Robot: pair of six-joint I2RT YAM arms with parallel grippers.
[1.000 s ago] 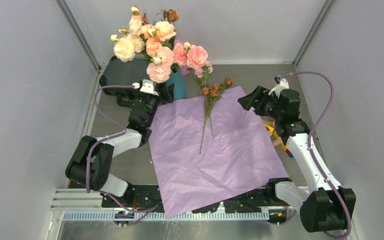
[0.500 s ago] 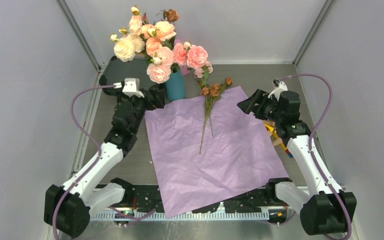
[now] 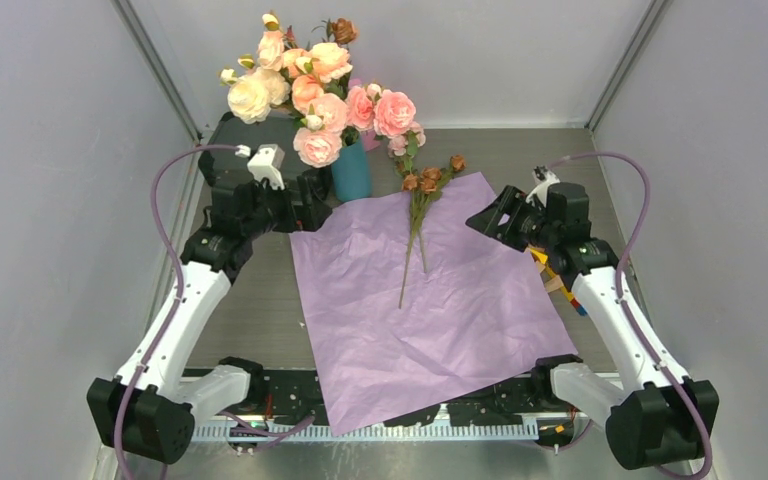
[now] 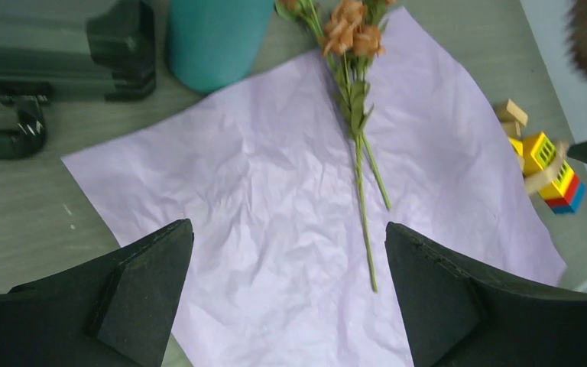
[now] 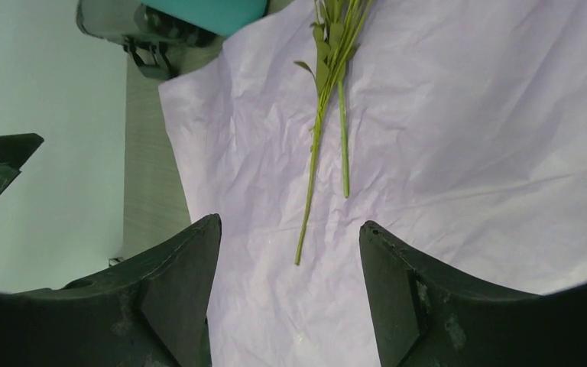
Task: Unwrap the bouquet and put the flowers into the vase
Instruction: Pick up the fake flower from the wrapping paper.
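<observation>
The pink-lilac wrapping paper (image 3: 430,300) lies spread flat on the table. On it lies a small spray of rust-brown flowers (image 3: 428,180), its thin green stems (image 4: 361,176) running toward the near side. The teal vase (image 3: 351,172) stands at the paper's far left corner and holds a bunch of pink, peach and cream roses (image 3: 310,90). My left gripper (image 3: 307,207) hovers open just left of the vase, with nothing between its fingers (image 4: 153,260). My right gripper (image 3: 482,218) stands open over the paper's right edge, pointing at the stems (image 5: 321,153). It too holds nothing.
A black case (image 3: 235,140) sits at the back left behind my left gripper. Coloured toy blocks (image 3: 552,272) lie beside my right arm, off the paper's right edge. Grey walls close in on both sides and at the back.
My left gripper has drawn back toward the near side, jaws opening wide. The right gripper has edged left and down toward the paper, its jaws narrowing slightly.
</observation>
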